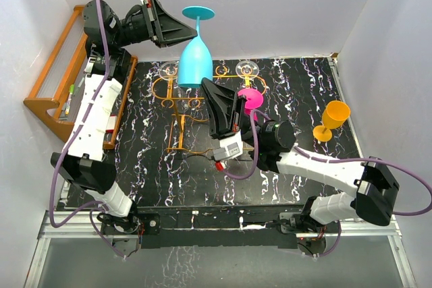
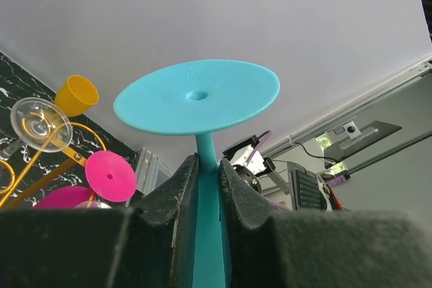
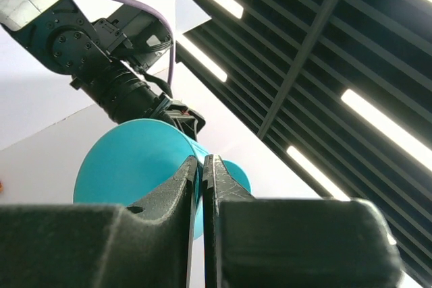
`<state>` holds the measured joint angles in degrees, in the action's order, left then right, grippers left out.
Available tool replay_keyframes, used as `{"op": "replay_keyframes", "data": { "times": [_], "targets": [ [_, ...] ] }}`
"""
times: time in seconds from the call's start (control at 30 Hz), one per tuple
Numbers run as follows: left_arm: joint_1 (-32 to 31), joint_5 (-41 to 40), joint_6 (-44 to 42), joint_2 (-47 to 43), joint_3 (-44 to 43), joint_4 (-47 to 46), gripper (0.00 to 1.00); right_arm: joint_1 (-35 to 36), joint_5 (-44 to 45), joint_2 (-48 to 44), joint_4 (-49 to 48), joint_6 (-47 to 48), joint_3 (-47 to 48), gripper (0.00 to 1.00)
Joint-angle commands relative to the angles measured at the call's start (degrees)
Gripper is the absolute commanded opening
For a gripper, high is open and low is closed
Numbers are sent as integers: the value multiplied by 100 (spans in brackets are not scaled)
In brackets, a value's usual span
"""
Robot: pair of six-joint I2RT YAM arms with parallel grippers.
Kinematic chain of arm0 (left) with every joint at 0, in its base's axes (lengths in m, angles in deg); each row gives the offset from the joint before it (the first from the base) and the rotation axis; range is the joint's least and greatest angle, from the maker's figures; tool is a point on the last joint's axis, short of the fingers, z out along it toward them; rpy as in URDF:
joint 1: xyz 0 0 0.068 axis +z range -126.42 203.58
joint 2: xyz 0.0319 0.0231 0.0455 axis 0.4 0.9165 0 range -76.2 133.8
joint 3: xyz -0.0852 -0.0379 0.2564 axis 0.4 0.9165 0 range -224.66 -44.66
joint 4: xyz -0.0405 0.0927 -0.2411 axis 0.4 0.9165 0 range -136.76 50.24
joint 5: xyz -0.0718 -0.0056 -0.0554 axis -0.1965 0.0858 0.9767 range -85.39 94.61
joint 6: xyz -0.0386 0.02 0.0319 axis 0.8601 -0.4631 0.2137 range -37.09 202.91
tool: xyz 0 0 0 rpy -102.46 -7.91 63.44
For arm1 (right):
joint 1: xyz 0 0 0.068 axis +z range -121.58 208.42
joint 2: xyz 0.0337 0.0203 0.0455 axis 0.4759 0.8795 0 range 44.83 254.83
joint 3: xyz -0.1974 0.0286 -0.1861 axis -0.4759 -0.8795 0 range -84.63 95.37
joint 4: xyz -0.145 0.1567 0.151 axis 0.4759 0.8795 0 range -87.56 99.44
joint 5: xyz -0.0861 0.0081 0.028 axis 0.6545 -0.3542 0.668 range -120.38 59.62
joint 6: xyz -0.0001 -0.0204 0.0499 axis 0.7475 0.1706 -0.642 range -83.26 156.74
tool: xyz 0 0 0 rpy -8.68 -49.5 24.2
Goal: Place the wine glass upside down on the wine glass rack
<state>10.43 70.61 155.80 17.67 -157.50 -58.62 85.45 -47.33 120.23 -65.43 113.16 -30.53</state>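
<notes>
The teal wine glass (image 1: 194,59) hangs upside down in the air, foot (image 2: 197,96) uppermost, above the rack's left part. My left gripper (image 1: 194,33) comes in from the left and is shut on its stem (image 2: 206,150), just above the bowl. My right gripper (image 1: 206,87) reaches up from below, its jaws pinched on the bowl's rim (image 3: 128,163). The wine glass rack (image 1: 177,96) is a thin gold wire frame on the black marbled table, beneath the glass. The rack's wire also shows in the left wrist view (image 2: 40,166).
Two clear glasses (image 1: 169,69) (image 1: 248,69) sit at the rack's top rail. A pink glass (image 1: 250,97) is at the rack's right end, foot up. An orange glass (image 1: 332,119) stands upright at the right. A brown wooden rack (image 1: 50,79) leans against the left wall.
</notes>
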Motion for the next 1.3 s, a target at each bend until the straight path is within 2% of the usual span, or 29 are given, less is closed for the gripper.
{"op": "replay_keyframes", "data": {
  "times": [0.0, 0.1, 0.27, 0.3, 0.37, 0.53, 0.6, 0.7, 0.77, 0.8, 0.83, 0.9, 0.97, 1.03, 1.13, 1.27],
  "targets": [
    [-96, 357, -126, -302, -61, -97, 13, -8, -38, -10, 81, -249, 53, 8],
    [-99, 357, -155, -324, -9, -57, 23, -17, -125, 38, 79, -321, 77, 8],
    [-93, 335, -221, -361, 41, 35, 31, -17, -146, 135, 63, -339, 129, 8],
    [-94, 323, -226, -367, 42, 39, 24, -13, -125, 153, 45, -332, 140, 8],
    [-93, 299, -301, -387, 51, 92, 2, -13, -65, 204, -55, -303, 149, 8],
    [-96, 317, -659, -398, -34, 340, 0, -17, -20, 241, -70, -323, 140, 8],
    [-97, 255, -1304, -339, -363, 934, 0, -17, -90, 207, -19, -361, 108, 18],
    [-84, -23, -2878, -198, -1216, 2495, 0, -9, -221, -59, 246, -672, 0, 40],
    [-82, -391, -3934, -141, -1745, 3502, 0, -13, -197, -367, 772, -783, -30, 56],
    [-83, -535, -4377, -140, -1962, 3938, 0, -10, -174, -527, 1121, -758, -14, 90],
    [-88, -665, -4790, -148, -2155, 4417, 0, -8, -164, -704, 1410, -779, -15, 97],
    [-85, -952, -5664, -203, -2516, 5162, 0, 0, -179, -1071, 1668, -994, -98, 98],
    [-90, -1092, -6359, -431, -2479, 5623, 0, 1, -286, -1517, 1853, -1318, -232, 98],
    [-87, -1106, -6891, -859, -2020, 5857, 0, 0, -435, -2078, 2270, -1609, -294, 98],
    [-87, -979, -7223, -1491, -1133, 6031, 0, 5, -603, -2609, 3024, -2055, -170, 98],
    [-90, -702, -7609, -2033, -174, 6742, 0, 1, -255, -2925, 3158, -3069, 28, 98]
  ]
}}
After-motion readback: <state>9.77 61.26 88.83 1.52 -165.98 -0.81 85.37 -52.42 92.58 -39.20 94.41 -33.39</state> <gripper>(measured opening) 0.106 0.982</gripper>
